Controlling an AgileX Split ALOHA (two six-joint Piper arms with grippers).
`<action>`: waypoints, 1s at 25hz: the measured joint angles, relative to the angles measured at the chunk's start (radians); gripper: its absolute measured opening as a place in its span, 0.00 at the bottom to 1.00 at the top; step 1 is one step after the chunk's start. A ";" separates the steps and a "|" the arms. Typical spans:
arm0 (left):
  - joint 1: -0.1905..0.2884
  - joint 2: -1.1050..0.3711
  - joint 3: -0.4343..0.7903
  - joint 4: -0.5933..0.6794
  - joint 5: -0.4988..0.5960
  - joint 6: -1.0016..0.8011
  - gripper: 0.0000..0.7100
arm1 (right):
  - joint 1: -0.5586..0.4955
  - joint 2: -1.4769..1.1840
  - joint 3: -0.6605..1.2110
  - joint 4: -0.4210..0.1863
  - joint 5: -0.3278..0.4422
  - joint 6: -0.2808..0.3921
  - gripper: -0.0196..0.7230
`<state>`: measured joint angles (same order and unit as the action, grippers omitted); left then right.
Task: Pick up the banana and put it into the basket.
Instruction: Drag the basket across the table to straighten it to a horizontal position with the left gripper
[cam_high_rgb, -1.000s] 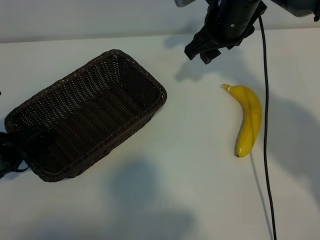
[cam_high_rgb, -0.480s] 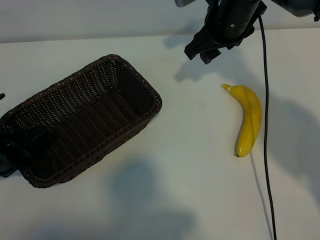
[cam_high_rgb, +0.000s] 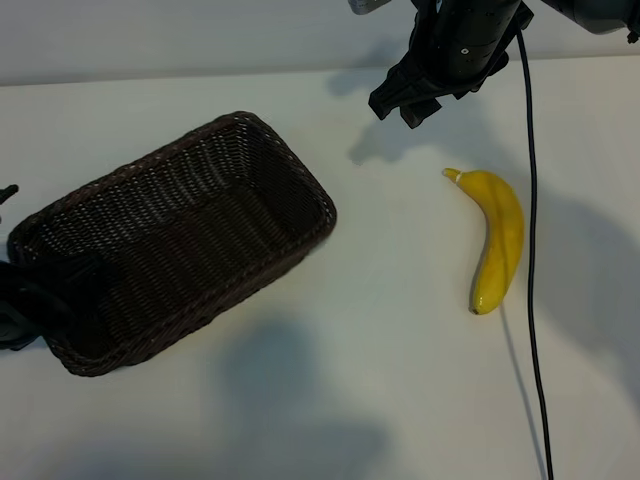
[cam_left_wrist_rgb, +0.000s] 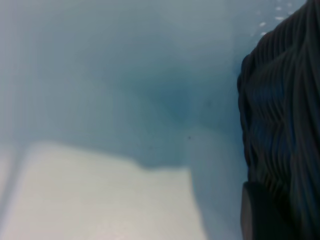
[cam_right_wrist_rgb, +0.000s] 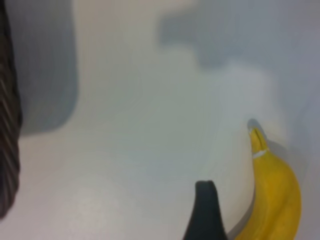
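Observation:
The dark woven basket (cam_high_rgb: 180, 240) lies slantwise on the left half of the white table. My left gripper (cam_high_rgb: 18, 310) sits at its near-left end, shut on the rim there. In the left wrist view a dark finger (cam_left_wrist_rgb: 254, 215) presses against the wicker wall (cam_left_wrist_rgb: 285, 110). The yellow banana (cam_high_rgb: 497, 238) lies flat on the right half of the table, stem tip pointing to the back. My right gripper (cam_high_rgb: 400, 108) hangs open above the table behind and left of the banana, holding nothing. In its wrist view one finger (cam_right_wrist_rgb: 205, 212) shows beside the banana (cam_right_wrist_rgb: 274, 200), apart from it.
A black cable (cam_high_rgb: 530, 250) hangs from the right arm and runs along the table just right of the banana to the front edge. Bare white table lies between basket and banana. The basket's edge shows in the right wrist view (cam_right_wrist_rgb: 7, 125).
The left gripper has closed on the basket's end, and the basket has slid a little and turned slightly on the table. The right arm and the banana have not moved.

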<state>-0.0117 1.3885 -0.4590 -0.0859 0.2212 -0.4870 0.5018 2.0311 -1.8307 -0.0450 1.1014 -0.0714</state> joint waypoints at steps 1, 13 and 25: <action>0.000 0.000 0.000 -0.030 0.000 0.038 0.28 | 0.000 0.000 0.000 0.000 0.000 0.000 0.78; 0.000 0.000 -0.019 -0.332 0.069 0.436 0.25 | 0.000 0.000 0.000 0.000 -0.001 0.000 0.78; 0.000 0.002 -0.212 -0.322 0.235 0.570 0.24 | 0.000 0.000 0.000 0.000 0.000 0.000 0.78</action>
<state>-0.0117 1.3908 -0.6711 -0.4074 0.4566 0.0833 0.5018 2.0311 -1.8307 -0.0450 1.1013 -0.0714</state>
